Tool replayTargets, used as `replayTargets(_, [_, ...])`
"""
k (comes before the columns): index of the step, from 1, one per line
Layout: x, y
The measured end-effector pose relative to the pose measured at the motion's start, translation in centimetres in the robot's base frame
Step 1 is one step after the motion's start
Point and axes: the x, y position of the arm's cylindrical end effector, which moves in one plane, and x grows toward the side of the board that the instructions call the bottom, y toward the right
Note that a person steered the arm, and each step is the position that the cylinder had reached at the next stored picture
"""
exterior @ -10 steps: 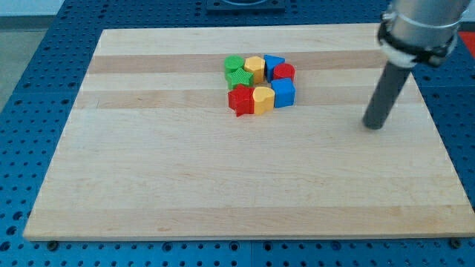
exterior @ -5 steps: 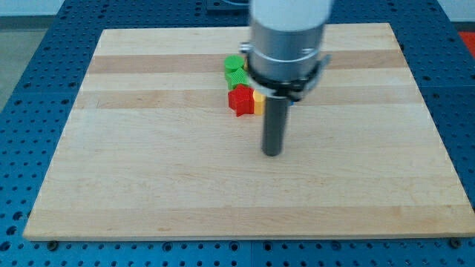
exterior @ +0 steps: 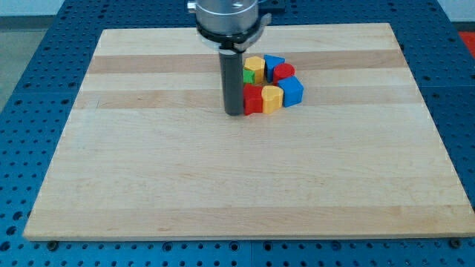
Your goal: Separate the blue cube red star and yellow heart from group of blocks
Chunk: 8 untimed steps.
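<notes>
My tip [exterior: 235, 113] rests on the bench [exterior: 148, 170] at the left side of the cluster of blocks, pressed right against the red star [exterior: 254, 100], or so close that no gap shows. There are no fingers on this arm, only the straight dark rod [exterior: 233, 78], so nothing is being held or grasped. The rod rises from the tip to the grey arm housing [exterior: 226, 16] at the far edge of the view, and it hides whatever lies directly behind it on the left of the cluster.

The red star sits at the near left corner of the cluster. Touching it on the right is the yellow heart [exterior: 272, 98], and touching that, further right, is the blue cube [exterior: 292, 91], so these three form the near row, slanting slightly away toward the right.

Behind them, in the far row, only a sliver of a green block [exterior: 248, 76] shows beside the rod. Next to it stands a yellow block [exterior: 255, 67], then a blue block [exterior: 274, 64] that looks wedge-shaped, and a red block [exterior: 285, 71] just behind the blue cube. All the blocks stay packed together in one cluster a little right of the bench's centre, toward its far side.
</notes>
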Motion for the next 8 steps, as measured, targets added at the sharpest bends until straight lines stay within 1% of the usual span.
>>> replayTargets(2, [-2.9,0.5])
replayTargets(6, [-3.4,8.7])
replayTargets(7, [-2.2,9.7])
replayTargets(8, [0.1,9.7])
